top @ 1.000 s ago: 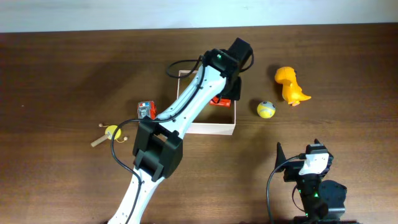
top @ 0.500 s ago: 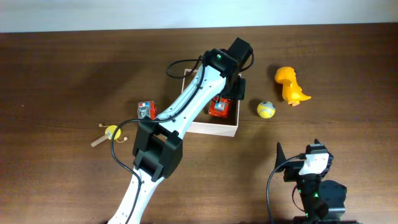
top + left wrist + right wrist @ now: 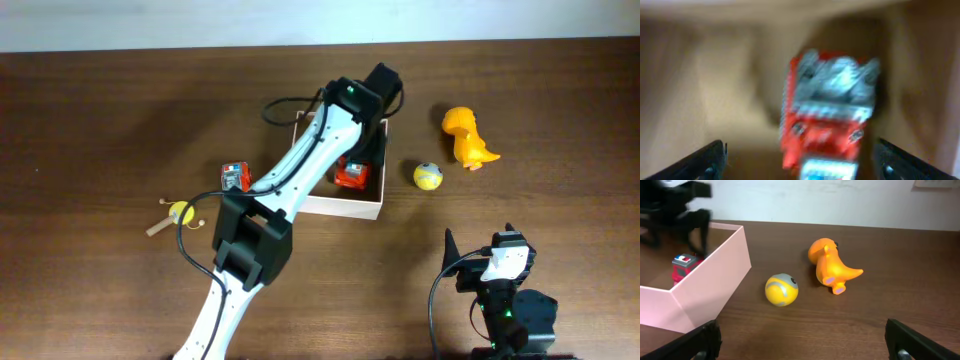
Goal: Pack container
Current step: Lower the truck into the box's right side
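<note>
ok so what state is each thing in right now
container: open-topped, one red toy inside
red toy: on the container floor, not gripped
left pincer: open, over the red toy
right pincer: open, empty
second red toy: on the table, outside
yellow ball: on the table, outside
orange dinosaur: on its side, on the table
yellow stick toy: lying on the table

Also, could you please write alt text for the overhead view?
The left arm reaches over the white-walled container, its open left gripper above a red toy lying inside. A yellow ball and an orange dinosaur lie right of the container, a second red toy left of it; the right gripper sits open near the bottom edge.
</note>
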You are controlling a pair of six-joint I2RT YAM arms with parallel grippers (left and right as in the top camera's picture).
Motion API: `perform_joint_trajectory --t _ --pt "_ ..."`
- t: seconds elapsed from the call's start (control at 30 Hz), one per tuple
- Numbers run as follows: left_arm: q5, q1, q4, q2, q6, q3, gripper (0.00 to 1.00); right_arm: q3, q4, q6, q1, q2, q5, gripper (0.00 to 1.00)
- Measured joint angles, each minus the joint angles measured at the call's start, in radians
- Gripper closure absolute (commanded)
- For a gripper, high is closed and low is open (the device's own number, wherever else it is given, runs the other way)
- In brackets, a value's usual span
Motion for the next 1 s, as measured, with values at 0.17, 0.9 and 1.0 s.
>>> perform_joint_trajectory --t 0.17,0.9,1.0 --pt "-0.002 0.046 -0.217 0.0 0.044 0.102 0.07 0.0 0.0 0.0 0.0 0.0 0.0 0.01" --pt "0.074 0.057 -0.3 0.0 0.154 0.243 0.6 0.0 0.0 0.0 0.0 0.0 0.0 0.01" --pt "0.074 0.057 -0.299 0.0 0.161 0.233 0.69 0.0 0.0 0.0 0.0 0.0 0.0 0.02"
